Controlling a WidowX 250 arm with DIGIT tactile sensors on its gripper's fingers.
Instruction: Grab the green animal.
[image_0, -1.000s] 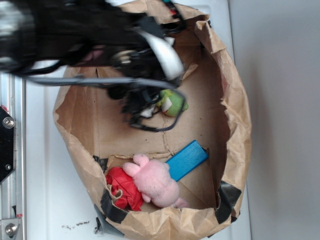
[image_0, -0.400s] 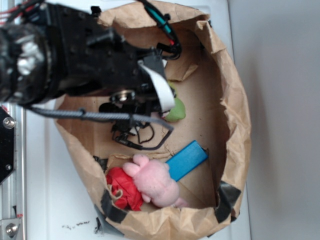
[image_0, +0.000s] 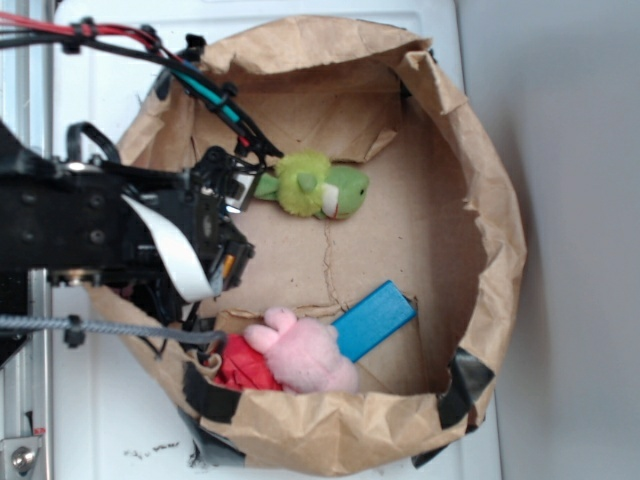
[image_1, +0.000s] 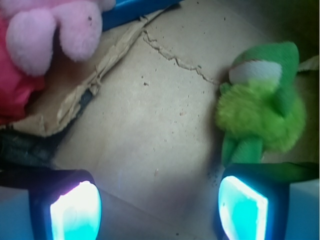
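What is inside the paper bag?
The bag holds a green animal, a pink plush, a crumpled red item and a blue block. The arm hides its left side.

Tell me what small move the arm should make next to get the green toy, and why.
Probably shift the gripper sideways toward the green plush toy until it sits between the jaws. In the wrist view the jaws are open over bare cardboard, and the toy lies off-centre just beyond one finger, so closing now would likely miss it.

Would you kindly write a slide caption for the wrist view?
Open gripper over the cardboard floor, green animal ahead by one finger, pink plush opposite.
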